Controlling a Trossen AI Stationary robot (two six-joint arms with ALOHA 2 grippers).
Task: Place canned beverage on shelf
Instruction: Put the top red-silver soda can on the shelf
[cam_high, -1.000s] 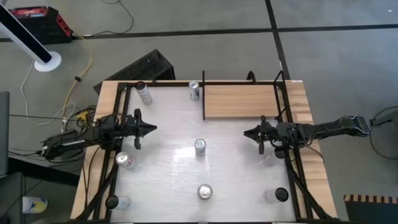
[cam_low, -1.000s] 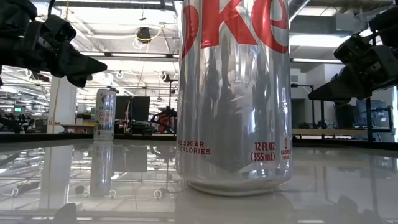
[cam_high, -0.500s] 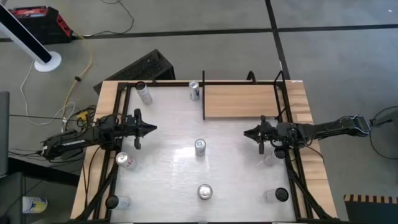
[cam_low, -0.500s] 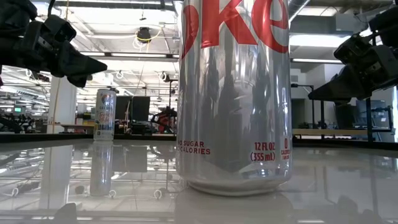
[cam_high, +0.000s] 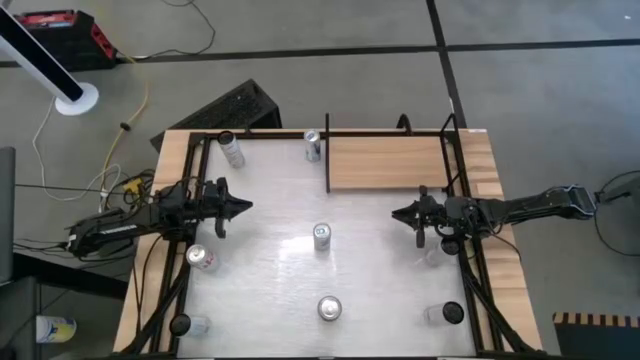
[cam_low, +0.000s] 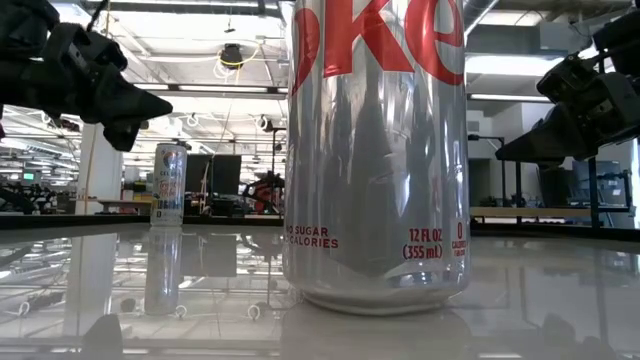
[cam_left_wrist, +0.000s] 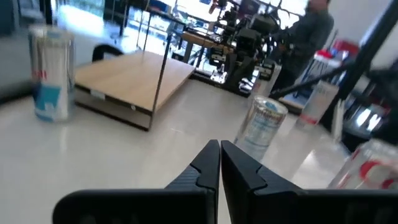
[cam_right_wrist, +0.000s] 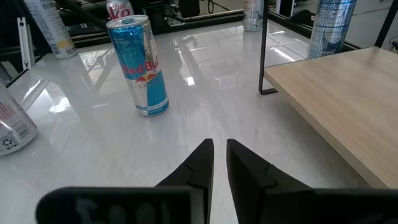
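A blue-and-silver Red Bull can stands upright at the table's middle; it also shows in the right wrist view and the left wrist view. A Diet Coke can stands near the front edge and fills the low view. The light-brown wooden shelf lies at the far right, with nothing on it. My left gripper hovers left of the middle can, shut and empty. My right gripper hovers right of it, slightly open and empty, just in front of the shelf.
Another can stands by the shelf's left rail, and one at the far left. A Coke can is at the left. White printed cans with dark tops stand at the front corners. Black rails line the table's sides.
My left gripper has turned slightly about its wrist while its fingertips stay in about the same place above the table. No can has moved.
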